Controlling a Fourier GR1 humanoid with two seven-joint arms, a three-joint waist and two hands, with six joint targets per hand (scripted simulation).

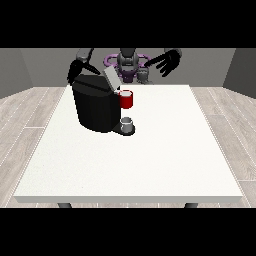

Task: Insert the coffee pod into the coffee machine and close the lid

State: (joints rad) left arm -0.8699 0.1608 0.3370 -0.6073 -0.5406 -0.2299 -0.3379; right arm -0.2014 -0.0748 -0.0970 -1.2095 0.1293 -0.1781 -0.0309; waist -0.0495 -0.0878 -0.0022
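Coffee machine stands black and boxy on the white table, its grey lid tilted up.
Front view: a red thing at the machine; a grey thing on the tray below. The hand at the view's right hangs spread; the hand at the view's left is above the machine, fingers unclear.

Even, bright light; table shadow-free, no glare.

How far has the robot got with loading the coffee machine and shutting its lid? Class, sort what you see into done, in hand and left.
Done: nothing plainly; the lid of the coffee machine stands raised. A grey thing sits at the machine's base; I cannot tell it for the pod. In hand: the hand at the view's left hangs behind the machine; the hand at the view's right is spread, holding nothing. Left: closing the lid.
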